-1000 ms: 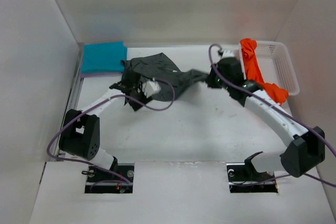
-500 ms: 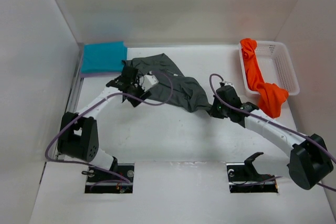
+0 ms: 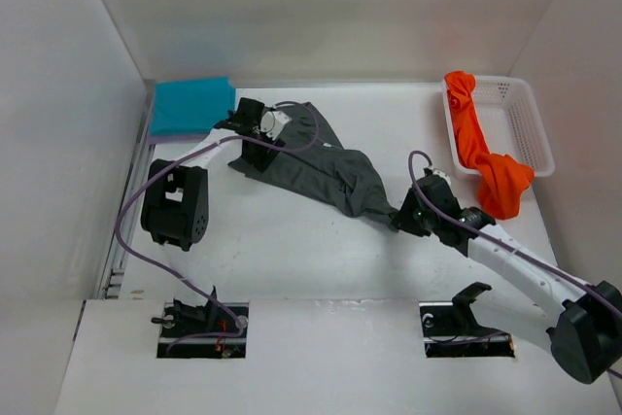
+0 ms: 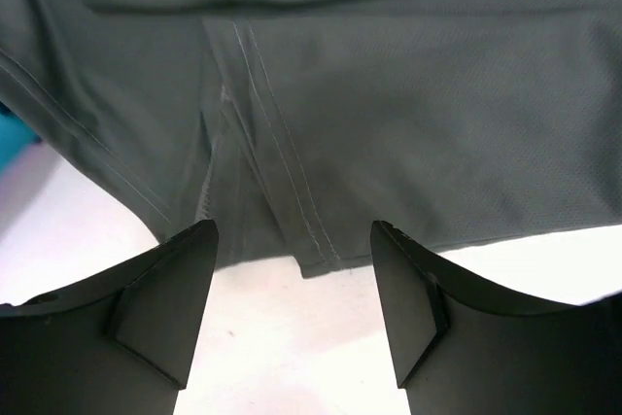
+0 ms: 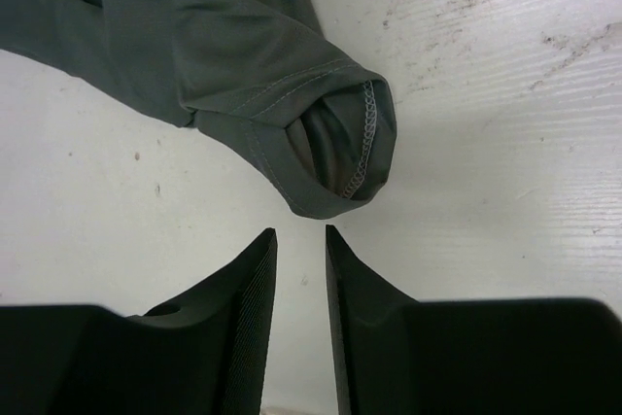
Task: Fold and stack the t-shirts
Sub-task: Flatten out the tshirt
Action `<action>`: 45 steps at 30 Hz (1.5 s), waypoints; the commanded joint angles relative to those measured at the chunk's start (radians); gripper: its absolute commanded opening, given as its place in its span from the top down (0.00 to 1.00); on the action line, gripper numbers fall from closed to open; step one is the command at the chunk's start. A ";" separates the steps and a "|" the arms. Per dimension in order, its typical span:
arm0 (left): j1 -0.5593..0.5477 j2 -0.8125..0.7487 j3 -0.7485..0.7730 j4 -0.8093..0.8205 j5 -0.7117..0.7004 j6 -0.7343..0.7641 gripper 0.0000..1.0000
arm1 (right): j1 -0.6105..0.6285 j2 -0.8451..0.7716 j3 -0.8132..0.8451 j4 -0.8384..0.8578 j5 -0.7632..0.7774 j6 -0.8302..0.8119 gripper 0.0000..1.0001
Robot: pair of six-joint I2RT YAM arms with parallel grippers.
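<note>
Dark grey t-shirt now lies released; left pincer apart, right pincer barely parted.

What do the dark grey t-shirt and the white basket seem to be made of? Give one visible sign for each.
The dark grey t-shirt looks like a fine knit fabric, matte, perhaps synthetic: tiny mesh-like texture, stitched hems, soft folds. The basket looks like white moulded plastic: rigid walls pierced in a regular grid.
</note>
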 commanded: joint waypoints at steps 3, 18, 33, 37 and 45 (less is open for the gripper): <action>0.050 -0.033 -0.022 -0.033 -0.021 -0.139 0.38 | -0.010 -0.035 -0.008 -0.011 0.016 0.027 0.66; 0.055 0.091 -0.019 -0.066 0.101 -0.195 0.58 | -0.122 0.096 0.012 0.111 0.042 -0.025 0.57; 0.058 -0.186 -0.108 -0.177 0.110 -0.152 0.92 | -0.150 0.422 0.151 0.237 -0.009 -0.097 0.51; 0.067 -0.269 -0.140 -0.246 0.104 -0.130 0.92 | -0.150 0.449 0.161 0.226 -0.047 -0.094 0.60; 0.136 -0.400 -0.273 -0.334 0.046 -0.064 0.91 | -0.046 0.401 0.124 0.141 -0.147 -0.055 0.98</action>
